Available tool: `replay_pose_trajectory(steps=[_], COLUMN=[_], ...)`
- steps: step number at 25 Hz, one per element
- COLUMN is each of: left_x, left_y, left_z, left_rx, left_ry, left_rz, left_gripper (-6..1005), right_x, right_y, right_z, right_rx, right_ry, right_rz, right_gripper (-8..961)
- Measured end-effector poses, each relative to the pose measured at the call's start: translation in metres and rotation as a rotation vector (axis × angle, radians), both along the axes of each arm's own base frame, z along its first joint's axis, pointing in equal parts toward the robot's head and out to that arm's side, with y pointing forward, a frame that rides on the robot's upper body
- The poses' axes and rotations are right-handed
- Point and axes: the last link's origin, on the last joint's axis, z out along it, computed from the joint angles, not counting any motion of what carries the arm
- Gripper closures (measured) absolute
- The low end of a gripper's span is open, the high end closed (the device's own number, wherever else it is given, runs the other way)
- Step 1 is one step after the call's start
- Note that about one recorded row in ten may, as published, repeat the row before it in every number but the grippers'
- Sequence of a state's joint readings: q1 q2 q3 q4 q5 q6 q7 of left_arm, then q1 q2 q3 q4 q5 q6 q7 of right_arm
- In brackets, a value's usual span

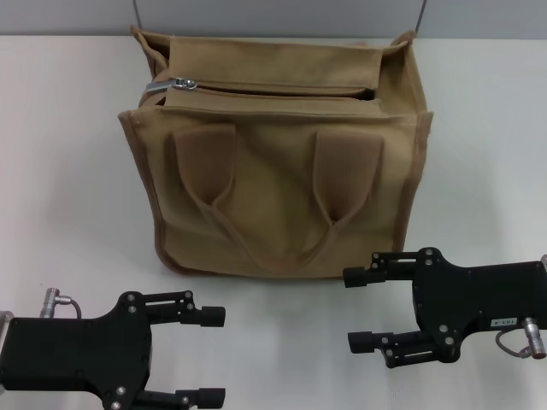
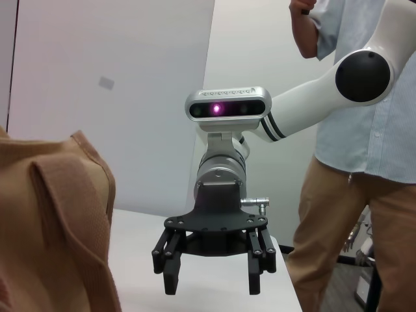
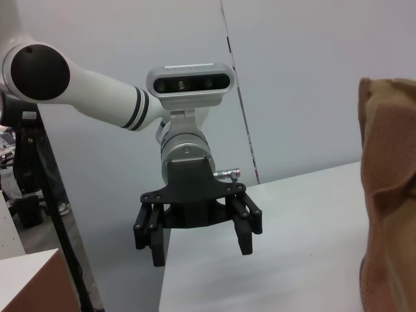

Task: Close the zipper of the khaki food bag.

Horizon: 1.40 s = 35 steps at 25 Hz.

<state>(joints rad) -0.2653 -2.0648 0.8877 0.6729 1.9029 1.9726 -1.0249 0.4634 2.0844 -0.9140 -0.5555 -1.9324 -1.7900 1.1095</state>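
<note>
The khaki food bag (image 1: 273,188) stands upright in the middle of the white table, its front handle facing me. The zipper (image 1: 282,88) runs along its top, with the silver pull tab (image 1: 173,84) at the left end and a dark gap at the right end. My left gripper (image 1: 214,356) is open and empty, low at the front left, short of the bag. My right gripper (image 1: 352,309) is open and empty at the front right, near the bag's lower right corner. The left wrist view shows the right gripper (image 2: 212,286) and the bag's side (image 2: 52,227). The right wrist view shows the left gripper (image 3: 201,252) and the bag's edge (image 3: 390,195).
The white table (image 1: 68,171) extends on both sides of the bag. A grey wall stands behind the bag. A person in a light blue shirt and khaki trousers (image 2: 364,195) stands beyond the table's edge on my right side.
</note>
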Motion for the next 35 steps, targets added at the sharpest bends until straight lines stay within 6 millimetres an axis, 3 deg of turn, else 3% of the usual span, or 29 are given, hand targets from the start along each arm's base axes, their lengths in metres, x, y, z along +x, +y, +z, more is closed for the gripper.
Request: replay_pose_trajectory(steps=[12,16,18,21,22,25,31,35], left_x=[-0.001,-0.006,-0.018,-0.026,-0.039,-0.045,-0.05,-0.043], left_y=[0.005,0.01,0.014,0.017,0.023,0.034,0.055,0.073], left_z=[0.004,0.012,0.026,0.034,0.04,0.04,0.033,0.023], left_rx=[0.063,0.156,0.335,0.439,0.575,0.629,0.66,0.645], left_ry=[-0.02,-0.053,-0.136,-0.169,-0.196,-0.179,-0.122,-0.122], left_rz=[0.018,0.056,0.157,0.222,0.333,0.401,0.465,0.482], left_gripper=[227,227,226,226,226,226,227,227], right_x=[-0.001,-0.001,-0.001,-0.002,-0.003,-0.003,-0.003,-0.002], right_y=[-0.001,-0.002,-0.005,-0.006,-0.006,-0.006,-0.008,-0.008], right_z=[-0.002,-0.003,-0.008,-0.01,-0.011,-0.014,-0.019,-0.022], right_rx=[0.002,0.003,0.004,0.005,0.006,0.023,0.047,0.052], right_ry=[0.012,0.019,0.039,0.049,0.052,0.061,0.081,0.08], right_rz=[0.0,0.004,0.015,0.025,0.03,0.044,0.059,0.053], right_gripper=[212,212,212,212,212,212,212,212])
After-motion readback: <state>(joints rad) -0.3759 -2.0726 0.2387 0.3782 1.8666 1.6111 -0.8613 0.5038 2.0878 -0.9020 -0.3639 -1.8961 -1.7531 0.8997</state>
